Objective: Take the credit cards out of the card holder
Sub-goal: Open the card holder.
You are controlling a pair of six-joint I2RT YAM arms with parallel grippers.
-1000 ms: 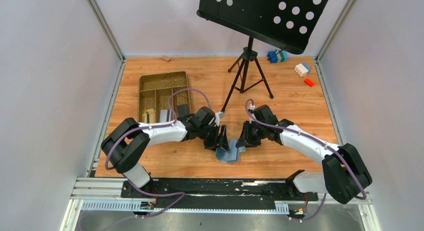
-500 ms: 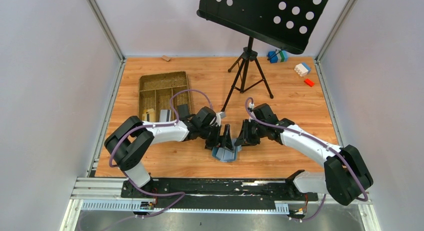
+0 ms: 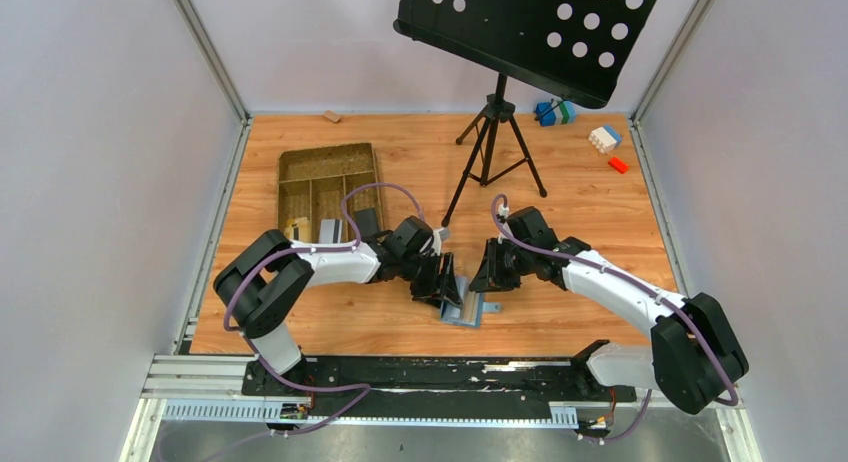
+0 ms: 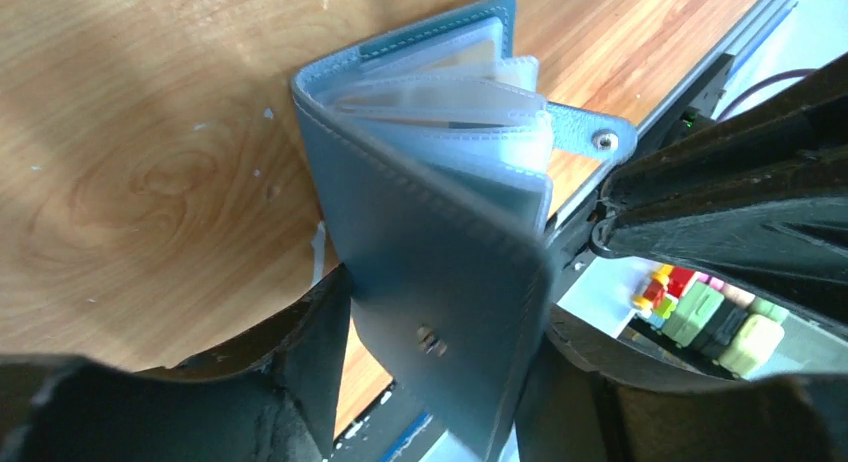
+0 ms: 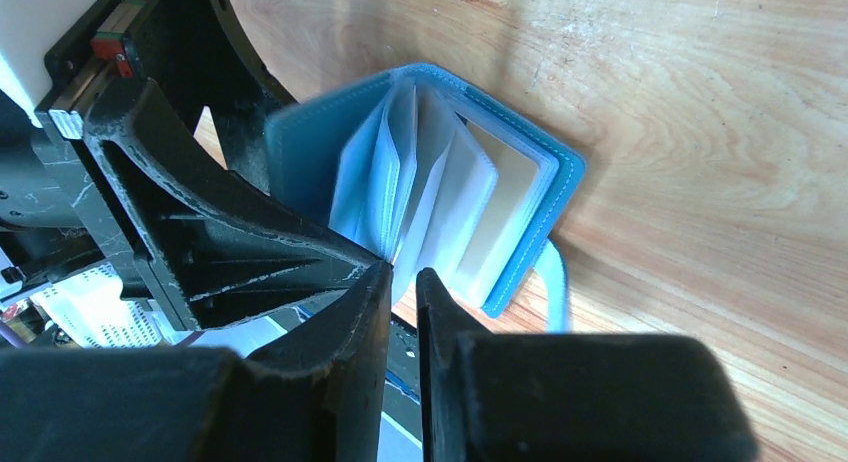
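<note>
The blue card holder (image 3: 470, 308) stands open on the wood table between my two grippers, its clear sleeves fanned out. My left gripper (image 3: 446, 287) is closing on one blue cover (image 4: 440, 252), which sits between its fingers. My right gripper (image 5: 402, 272) is nearly closed, its tips pinching the edge of a clear sleeve (image 5: 445, 197). The sleeves look clear, with a tan inner panel (image 5: 510, 197). No card shows inside the holder. A silvery grey card (image 3: 327, 229) lies in the brown tray's near compartment, with a small pale-and-dark item (image 3: 297, 228) beside it.
The brown compartmented tray (image 3: 330, 154) sits at the back left. A music stand on a tripod (image 3: 490, 152) stands behind the grippers. Toy bricks (image 3: 605, 139) lie at the back right. The black rail (image 3: 400, 372) runs along the near edge.
The card holder has gone from lying half flat to standing open, and has shifted slightly right. My left gripper tipped its cover upright. My right gripper closed in on the sleeves.
</note>
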